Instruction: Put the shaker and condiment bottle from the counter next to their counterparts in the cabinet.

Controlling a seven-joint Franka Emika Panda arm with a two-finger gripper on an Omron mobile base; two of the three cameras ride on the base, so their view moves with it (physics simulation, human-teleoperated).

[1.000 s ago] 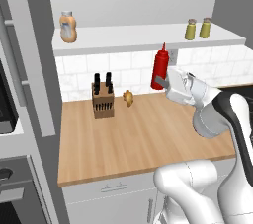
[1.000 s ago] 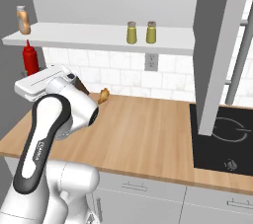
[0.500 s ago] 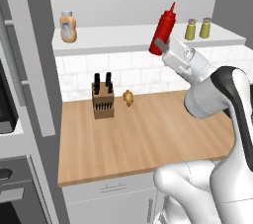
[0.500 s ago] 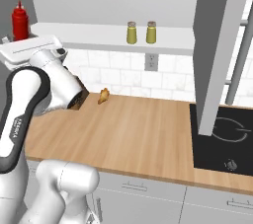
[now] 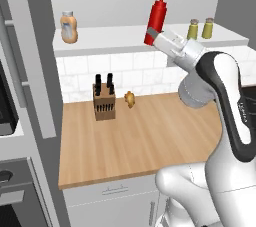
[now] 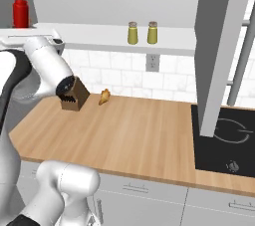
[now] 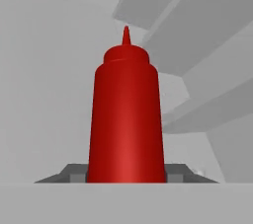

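knife block (image 5: 104,102), tan lump (image 5: 130,99) — both on counter (image 5: 150,141)

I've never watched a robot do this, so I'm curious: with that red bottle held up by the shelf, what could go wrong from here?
1. The tool grips the condiment bottle only near its base, so the tall bottle might tip or slip.
2. The orange bottle stands far along the cabinet shelf; carrying it there low might catch the shelf's front edge.
3. Set down too close, it might knock the orange bottle over.
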